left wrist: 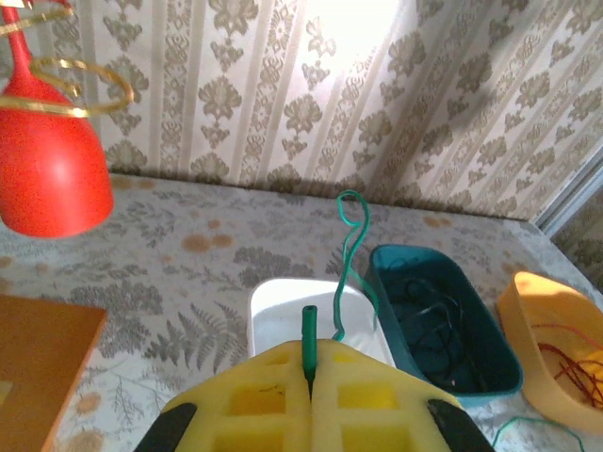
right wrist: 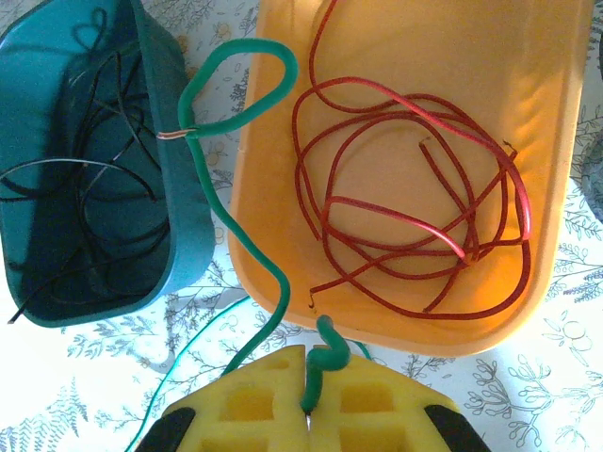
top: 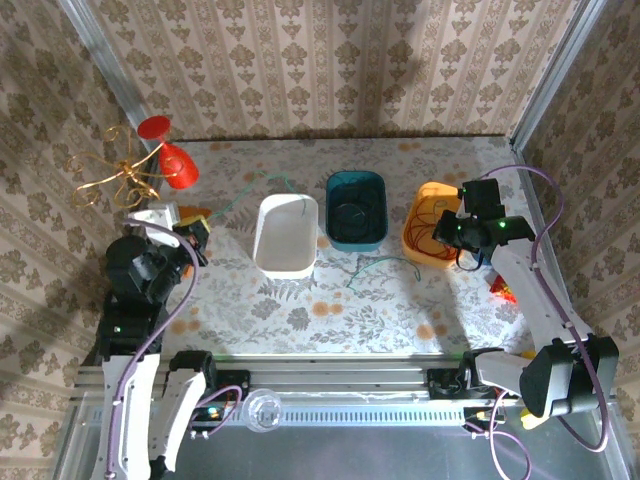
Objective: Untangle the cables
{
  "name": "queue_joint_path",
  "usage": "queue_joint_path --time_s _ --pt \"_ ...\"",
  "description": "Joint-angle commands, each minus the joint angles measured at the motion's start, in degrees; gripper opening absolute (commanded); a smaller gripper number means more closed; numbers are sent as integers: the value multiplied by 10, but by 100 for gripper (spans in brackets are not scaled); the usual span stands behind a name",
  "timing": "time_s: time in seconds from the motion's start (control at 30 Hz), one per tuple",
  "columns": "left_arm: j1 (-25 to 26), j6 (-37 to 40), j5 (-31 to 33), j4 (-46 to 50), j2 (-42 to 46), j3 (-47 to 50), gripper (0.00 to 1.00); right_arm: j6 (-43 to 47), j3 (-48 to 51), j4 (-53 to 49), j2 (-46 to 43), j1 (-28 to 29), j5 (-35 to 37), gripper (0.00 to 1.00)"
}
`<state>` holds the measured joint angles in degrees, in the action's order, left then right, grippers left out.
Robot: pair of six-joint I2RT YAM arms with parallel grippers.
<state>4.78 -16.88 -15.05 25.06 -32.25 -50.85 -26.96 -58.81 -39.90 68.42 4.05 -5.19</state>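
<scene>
Sorting of the cables by colour looks to be the step in hand. The red wire (right wrist: 405, 226) lies coiled in the orange tub (right wrist: 565, 94) at the right of the right wrist view. The dark wires (right wrist: 85, 179) sit in the teal tub (right wrist: 184, 207) at its left, and the green pieces are the ones being handled. The left gripper (left wrist: 309, 377), at the bottom centre of its own view, has its yellow pads clenched on the end of a green wire (left wrist: 308, 325). That wire rises in a hook toward the middle of the frame, then drops to the white tub (left wrist: 283, 301). The right gripper (right wrist: 307, 386), at the bottom centre of its view, is likewise pinched shut on a thicker green wire (right wrist: 325, 339). This one runs up between the teal and orange tubs and curls into a loop near the top of the frame — its bare copper tip at the teal wall, touching it or just beside it. Whether the two green pieces join I cannot tell. As I read it, the next move calls for the left arm to lay its wire in the white tub while the right arm stays still.
</scene>
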Motion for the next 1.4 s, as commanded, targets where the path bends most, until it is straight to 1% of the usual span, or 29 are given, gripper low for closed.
queue_joint_path --time_s 0.0,0.23,0.5,0.6,0.7,0.8,0.93,1.03,1.17,1.33,1.37 --pt "-4 -6 16 -20 -7 -12 0 8 -6 6 -9 4 -4 0" --pt "-4 6 11 11 -10 12 0 4 -2 8 -12 4 -2 0" --pt "-2 26 29 73 20 46 0 7 -3 3 -12 4 -1 0" --pt "7 26 21 82 20 70 0 7 -4 3 -12 4 -2 0" --pt "28 21 19 79 8 93 0 6 -7 3 -10 4 -4 0" --pt "63 24 39 82 -25 97 0 5 -9 3 -10 4 -3 0" --pt "134 43 116 92 -83 70 0 5 -10 -1 -9 4 -3 0" --pt "172 56 141 98 -138 38 0 5 -10 -2 -10 5 -6 0" --pt "208 74 149 101 -211 4 0 4 -11 -5 -11 8 -8 0" --pt "211 87 128 92 -290 -21 0 9 -15 -13 -13 20 -8 0" --pt "223 92 120 91 -305 -27 0 10 -16 -15 -12 22 -8 0"
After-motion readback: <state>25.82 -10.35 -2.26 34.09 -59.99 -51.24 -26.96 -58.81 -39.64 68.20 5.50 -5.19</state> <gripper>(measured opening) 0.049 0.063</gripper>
